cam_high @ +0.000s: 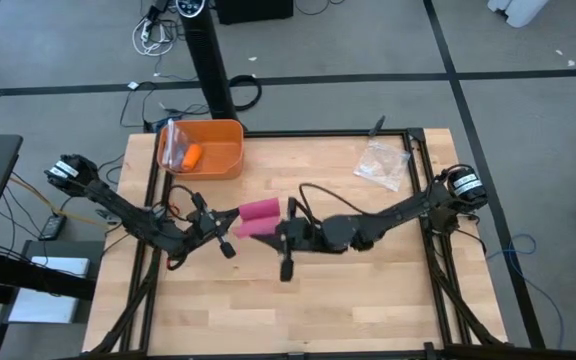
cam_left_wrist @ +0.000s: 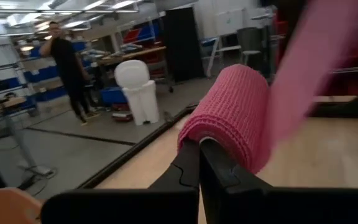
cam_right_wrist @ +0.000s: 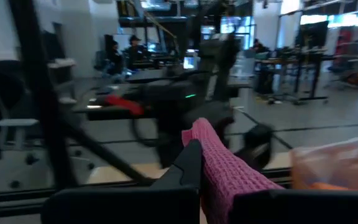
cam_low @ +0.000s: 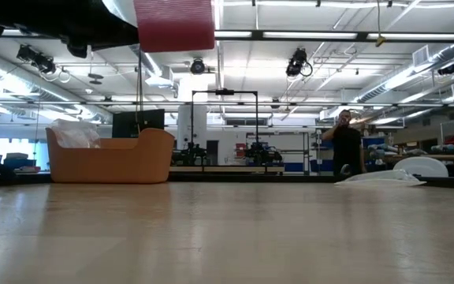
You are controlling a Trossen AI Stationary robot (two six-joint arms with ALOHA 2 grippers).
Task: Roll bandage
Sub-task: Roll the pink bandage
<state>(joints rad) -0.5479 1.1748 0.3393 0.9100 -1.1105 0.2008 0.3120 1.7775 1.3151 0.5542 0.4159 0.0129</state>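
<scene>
Pale wooden table under both arms, a workshop hall beyond it, where a person stands far off. At mid-table the left gripper is clamped tight on the bandage, its 2 fingers pinching the left end of the pink roll, as the left wrist view shows. The right gripper meets it from the right, jaws closed on the loose knitted tail of the same fabric. The roll hangs between the 2 grippers, lifted clear of the tabletop; the low view catches it high above the boards.

Judging by its open knit, the bandage is light, soft and stretchy; it likely sags and unwinds if tension drops, so the roll's end and the flat tail near the roll look like the best holds.

Further out, an orange bin holding a small orange object sits at the far left, and a clear plastic bag lies at the far right.
</scene>
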